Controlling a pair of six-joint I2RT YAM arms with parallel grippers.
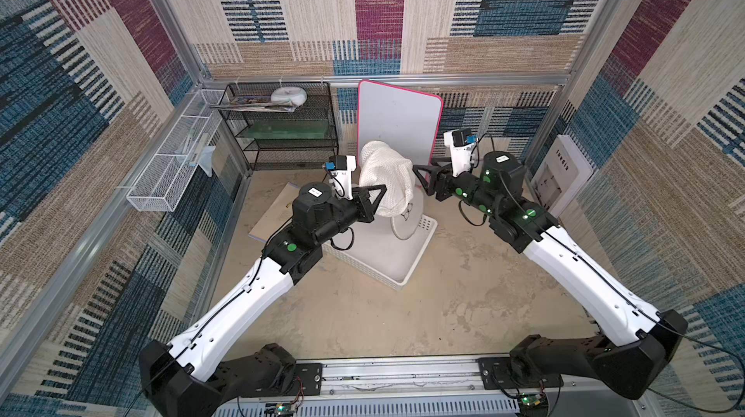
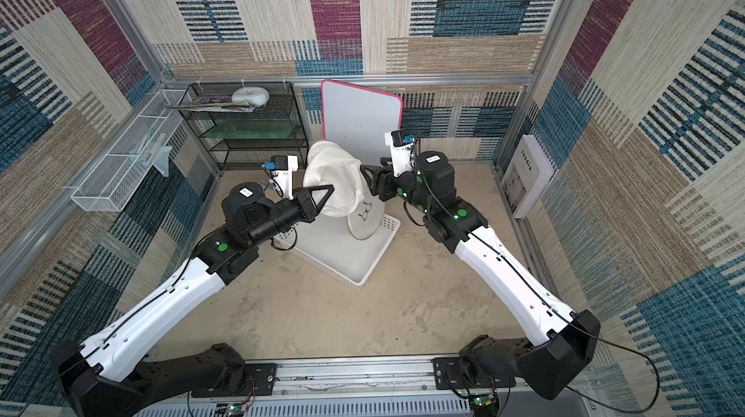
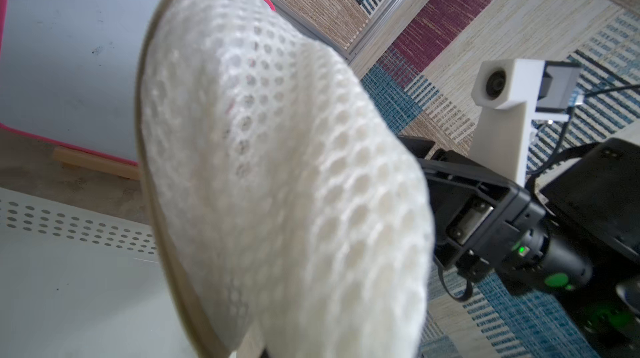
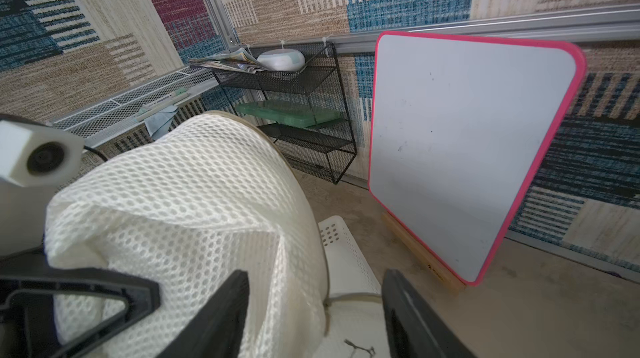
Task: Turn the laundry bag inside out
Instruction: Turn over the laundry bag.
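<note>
The laundry bag (image 1: pixel 385 175) is lifted in the air over the white basket (image 1: pixel 383 257). This is about in the middle of the table, in front of the whiteboard (image 1: pixel 397 120) with the pink rim that leans on the back wall. In both top views the mesh part stands up like a dome. The round panel (image 1: pixel 405 221) with the small dark spectacles mark hangs down from the dome, and its lower edge is inside the basket. Whether this edge touches the basket bottom, I cannot tell.

The left gripper (image 1: pixel 381 190) reaches in from the left side. Its jaws are closed on the mesh of the bag, low on the left side of the dome. In the right wrist view the mesh (image 4: pixel 190 193) lies folded over its black triangular finger (image 4: pixel 145 295).

The right gripper (image 1: pixel 417 172) is at the opposite side of the bag, just beside the mesh. Its jaws stand well apart and hold nothing. In the right wrist view its two fingers (image 4: pixel 221 311) are wide from each other, and the near one is in front of the mesh.

In the left wrist view the mesh (image 3: pixel 277 165) fills most of the picture and is blurred.

At the back left stands a black wire shelf (image 1: pixel 290 132) with a glossy white dish (image 1: pixel 288 95) on its top level, well apart from the bag
</note>
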